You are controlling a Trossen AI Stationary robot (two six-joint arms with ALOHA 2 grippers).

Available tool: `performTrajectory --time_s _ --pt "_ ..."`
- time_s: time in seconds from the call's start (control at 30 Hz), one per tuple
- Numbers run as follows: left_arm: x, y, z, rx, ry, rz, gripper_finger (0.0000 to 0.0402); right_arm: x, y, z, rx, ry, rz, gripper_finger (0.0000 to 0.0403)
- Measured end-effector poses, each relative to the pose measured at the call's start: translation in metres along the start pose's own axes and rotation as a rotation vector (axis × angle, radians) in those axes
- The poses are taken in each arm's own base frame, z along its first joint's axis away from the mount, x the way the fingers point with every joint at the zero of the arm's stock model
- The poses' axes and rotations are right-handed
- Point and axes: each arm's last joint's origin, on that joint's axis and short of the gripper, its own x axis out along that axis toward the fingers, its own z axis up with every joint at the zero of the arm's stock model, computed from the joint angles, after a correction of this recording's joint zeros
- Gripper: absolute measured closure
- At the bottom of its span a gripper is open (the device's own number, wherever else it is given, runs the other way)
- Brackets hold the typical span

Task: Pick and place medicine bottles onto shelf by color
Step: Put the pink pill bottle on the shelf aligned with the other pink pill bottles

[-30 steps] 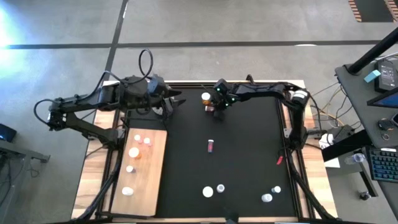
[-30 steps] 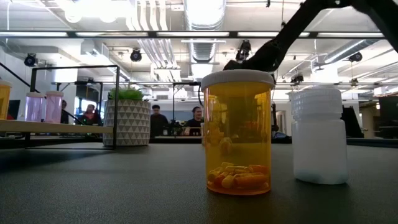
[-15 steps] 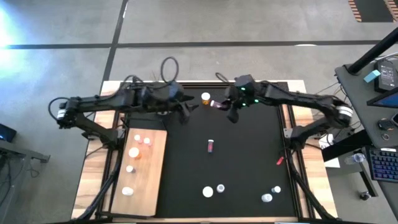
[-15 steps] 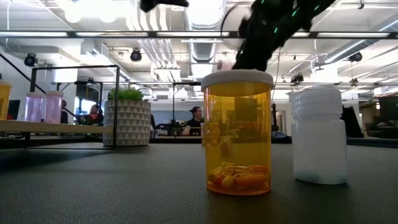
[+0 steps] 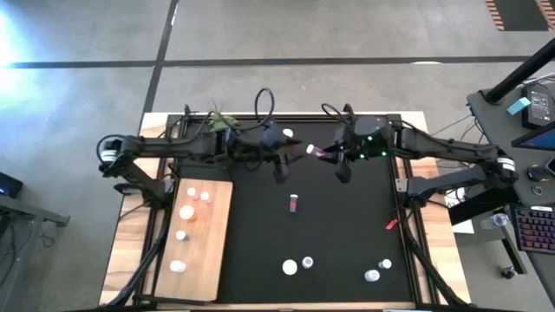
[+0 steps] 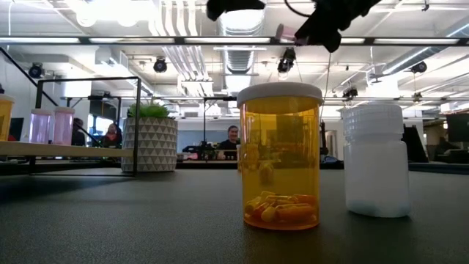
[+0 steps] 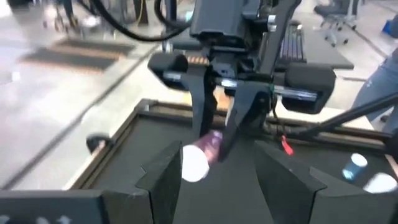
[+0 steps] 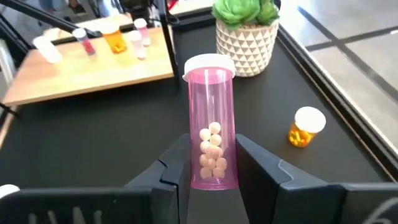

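Wooden table, covered for the most part by a black mat. A light-wood shelf is laid at the mat's left edge, toward the near left corner; five small bottles are stood on it. On the mat: an orange bottle near the far edge, a maroon bottle lying at the middle, two white-capped bottles by the near edge, two more toward the near right corner. A small red object lies by the right edge.
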Motion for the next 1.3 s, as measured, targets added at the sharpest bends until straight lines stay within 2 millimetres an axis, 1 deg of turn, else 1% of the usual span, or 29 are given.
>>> performTrajectory --time_s 0.13,0.3,0.63,0.87,1.1,1.3 --pt "0.011 -0.003 -0.001 0.048 -0.045 -0.004 0.0221 -0.009 0.0 0.0 -0.001 -0.011 -0.028 0.0307" --pt "0.01 -0.003 -0.001 0.048 -0.046 -0.004 0.0221 -0.014 0.0 0.0 -0.004 -0.019 -0.043 0.0307" --pt "0.011 -0.002 -0.001 0.03 -0.038 -0.024 0.0221 -0.01 0.003 0.0 -0.064 -0.013 -0.005 0.0307" --pt "0.013 -0.003 -0.004 0.028 -0.028 -0.069 0.0221 -0.009 0.012 0.007 -0.095 -0.088 0.048 0.0307" --pt "0.013 -0.002 -0.002 0.03 -0.038 -0.069 0.0221 -0.008 0.019 0.008 -0.11 -0.102 0.075 0.0307" --pt "0.013 -0.002 -0.002 0.029 -0.041 -0.071 0.0221 -0.009 0.024 0.014 -0.121 -0.167 0.094 0.0307"
